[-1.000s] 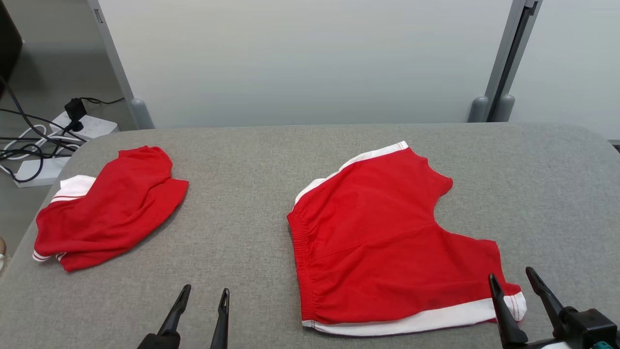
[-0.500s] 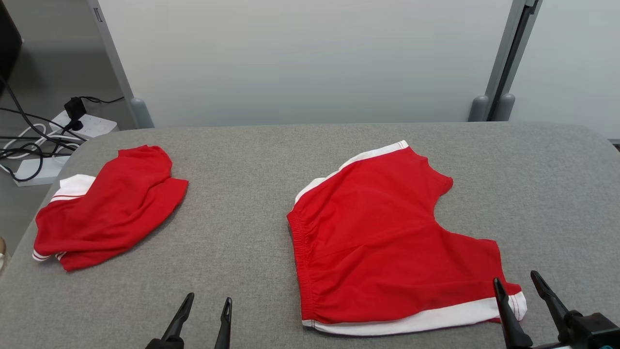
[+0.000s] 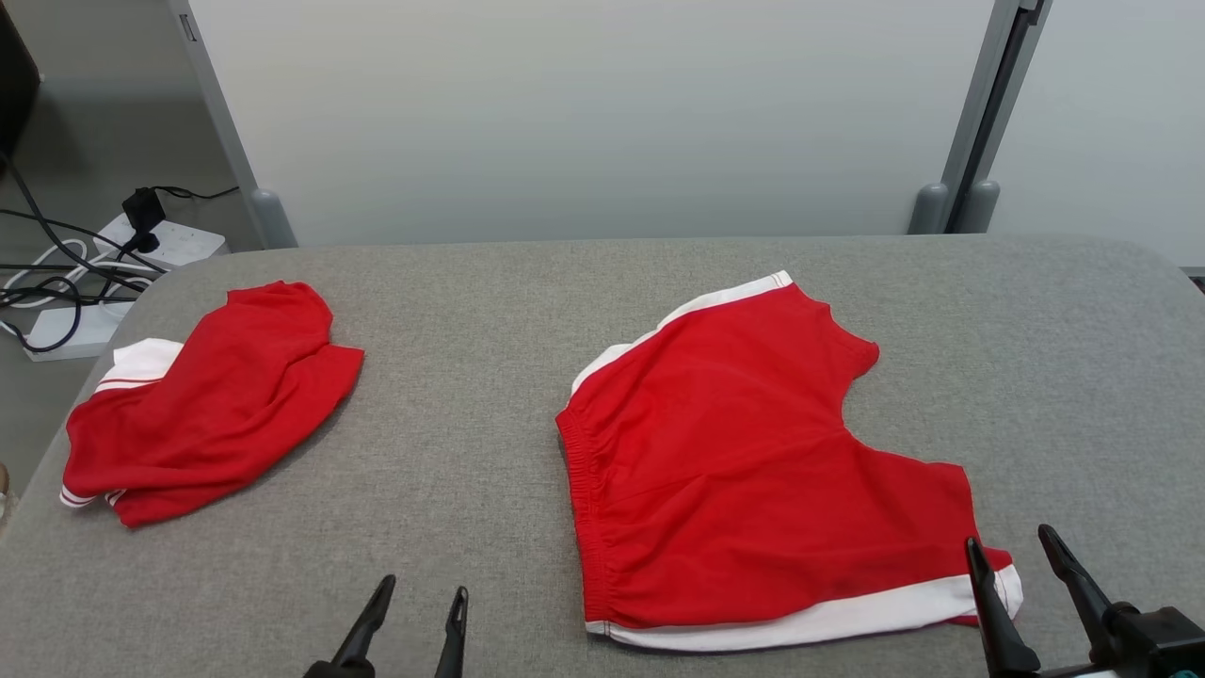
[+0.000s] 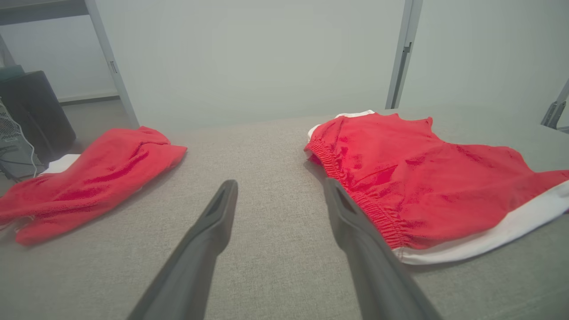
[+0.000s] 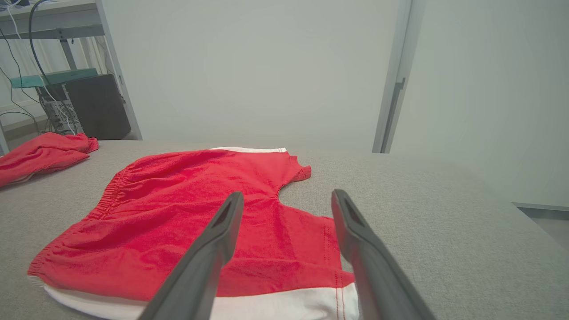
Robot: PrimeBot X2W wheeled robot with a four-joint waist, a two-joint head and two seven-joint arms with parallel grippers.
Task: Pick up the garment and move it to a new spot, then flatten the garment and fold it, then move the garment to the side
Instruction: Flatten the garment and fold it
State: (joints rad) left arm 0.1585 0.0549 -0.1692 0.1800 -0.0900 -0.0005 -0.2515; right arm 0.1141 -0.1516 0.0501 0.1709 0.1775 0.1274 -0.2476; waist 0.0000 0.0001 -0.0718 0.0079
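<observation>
Lit brightly, evenly, diffusely from above. Shadowed faintly beneath garment (image 3: pixel 753 452) hem at 6 o'clock. Sharp across head view. In wrist views: leaning verticals at 3 and 9 o'clock, softened near fingers (image 4: pixel 200 249) at 6 o'clock.

No text, label, brand, number or sign can be read anywhere in these views.
</observation>
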